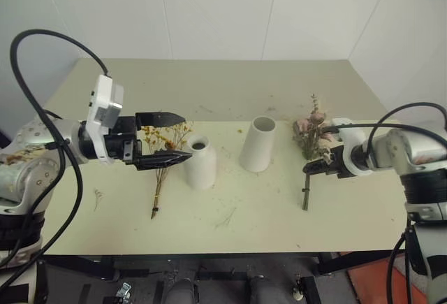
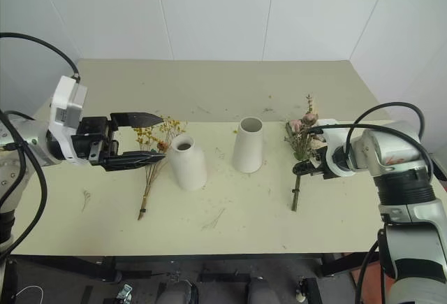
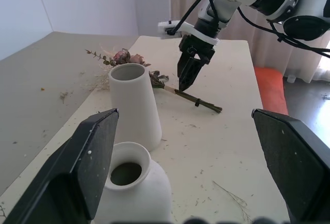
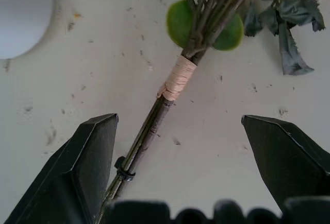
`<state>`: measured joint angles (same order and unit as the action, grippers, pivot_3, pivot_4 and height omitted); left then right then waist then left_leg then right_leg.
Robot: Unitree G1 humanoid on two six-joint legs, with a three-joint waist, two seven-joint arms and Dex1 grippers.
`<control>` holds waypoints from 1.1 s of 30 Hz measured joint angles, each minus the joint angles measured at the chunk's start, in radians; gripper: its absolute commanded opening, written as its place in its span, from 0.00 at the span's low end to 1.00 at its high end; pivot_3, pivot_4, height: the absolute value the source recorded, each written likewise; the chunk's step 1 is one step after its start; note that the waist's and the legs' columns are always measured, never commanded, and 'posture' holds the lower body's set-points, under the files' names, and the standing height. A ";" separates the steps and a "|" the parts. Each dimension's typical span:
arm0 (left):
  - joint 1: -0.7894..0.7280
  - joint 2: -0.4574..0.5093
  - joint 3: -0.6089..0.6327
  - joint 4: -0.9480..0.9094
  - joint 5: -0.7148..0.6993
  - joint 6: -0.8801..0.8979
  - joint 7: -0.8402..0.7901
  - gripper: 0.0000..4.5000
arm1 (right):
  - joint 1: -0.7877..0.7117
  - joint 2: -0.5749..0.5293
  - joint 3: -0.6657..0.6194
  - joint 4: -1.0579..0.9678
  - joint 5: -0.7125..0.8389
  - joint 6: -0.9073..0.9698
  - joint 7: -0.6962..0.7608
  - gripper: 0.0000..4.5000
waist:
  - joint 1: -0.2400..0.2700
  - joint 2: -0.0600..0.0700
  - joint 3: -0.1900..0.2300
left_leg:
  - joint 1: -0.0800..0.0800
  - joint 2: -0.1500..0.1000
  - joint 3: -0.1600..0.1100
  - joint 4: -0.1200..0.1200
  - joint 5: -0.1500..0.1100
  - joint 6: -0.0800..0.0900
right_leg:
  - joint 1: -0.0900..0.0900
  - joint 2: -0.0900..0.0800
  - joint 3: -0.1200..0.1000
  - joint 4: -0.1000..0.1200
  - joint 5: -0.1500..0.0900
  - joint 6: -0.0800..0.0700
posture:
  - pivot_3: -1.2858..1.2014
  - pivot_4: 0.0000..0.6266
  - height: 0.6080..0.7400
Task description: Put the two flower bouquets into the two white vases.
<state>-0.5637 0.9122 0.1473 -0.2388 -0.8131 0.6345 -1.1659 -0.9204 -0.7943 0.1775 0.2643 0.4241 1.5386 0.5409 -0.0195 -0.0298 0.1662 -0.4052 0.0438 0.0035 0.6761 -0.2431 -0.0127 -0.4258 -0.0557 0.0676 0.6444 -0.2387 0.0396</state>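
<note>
Pale green desk (image 1: 230,87) carries two white vases near its middle. The short round vase (image 1: 200,162) with the narrow neck stands at about 8 o'clock from the taller tapered vase (image 1: 259,144), the two apart with bare desk between them.

Left claw (image 1: 162,139) hovers level above the desk, pointing toward the round vase from its 9 o'clock side, its two black fingers spread wide and holding nothing. Its lower fingertip sits just beside the vase's shoulder in the head views; whether it touches, I cannot tell. Below and behind that claw lies the yellow bunch (image 1: 166,152), flat on the desk, its tiny yellow-orange flowers toward 12 o'clock and its brown stems running down toward 6 o'clock, just beside the round vase at its 9 o'clock.

Rose bunch (image 1: 311,135) lies flat at 3 o'clock from the tapered vase, pink heads and beige grasses toward 12 o'clock, dark stems toward 6 o'clock. In the right wrist view a tan wrap (image 4: 177,78) binds the stems below two green leaves, and a small black tie sits lower on them.

Right claw (image 4: 180,147) points steeply down over those stems, fingers wide to either side of them, gripping nothing; the left wrist view shows its tips just above the stems.
</note>
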 measured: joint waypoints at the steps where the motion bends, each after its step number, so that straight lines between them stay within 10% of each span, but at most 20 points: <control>1: -0.004 -0.001 -0.002 0.002 0.003 -0.002 -0.004 1.00 | -0.015 0.010 0.016 0.030 -0.013 -0.002 0.000 1.00 | 0.000 0.000 0.000 | 0.000 0.000 0.000 0.000 0.000 0.000 | 0.000 0.000 0.000 0.000 0.000 0.000 | 0.52 0.24 1.00; 8: -0.006 -0.006 -0.004 0.009 0.025 -0.005 -0.017 1.00 | -0.128 0.125 0.082 0.277 -0.123 -0.121 -0.015 0.91 | -0.015 0.000 0.000 | 0.000 0.000 0.000 0.000 0.000 0.000 | 0.000 0.000 0.000 0.001 0.000 0.000 | 0.52 0.24 1.00; 20: 0.029 -0.004 0.030 -0.024 0.026 -0.003 -0.007 1.00 | -0.172 0.178 0.081 0.381 -0.215 -0.217 0.019 0.05 | -0.027 0.000 0.000 | 0.001 0.000 0.000 0.000 0.000 0.000 | 0.000 0.000 0.000 0.002 0.000 0.001 | 0.52 0.24 1.00; 27: 0.029 -0.005 0.030 -0.023 0.026 -0.003 -0.006 1.00 | -0.156 0.157 -0.035 0.273 -0.216 -0.201 -0.025 0.05 | -0.023 0.000 0.000 | 0.000 0.000 -0.001 0.000 0.000 0.000 | -0.001 0.000 0.000 0.001 0.000 0.001 | 0.52 0.24 1.00; 33: 0.029 -0.004 0.031 -0.016 0.027 -0.002 -0.013 1.00 | -0.005 0.254 -0.391 -0.052 -0.166 -0.449 -0.161 0.05 | -0.024 0.000 0.000 | 0.000 0.000 -0.001 -0.001 0.000 0.000 | -0.001 0.000 -0.001 0.002 0.001 0.001 | 0.52 0.24 1.00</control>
<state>-0.5347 0.9084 0.1779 -0.2547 -0.7866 0.6322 -1.1791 -0.9258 -0.5398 -0.2137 0.2122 0.2578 1.0893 0.3801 -0.0438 -0.0294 0.1665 -0.4056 0.0439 0.0026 0.6755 -0.2431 -0.0128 -0.4266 -0.0559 0.0669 0.6462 -0.2382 0.0406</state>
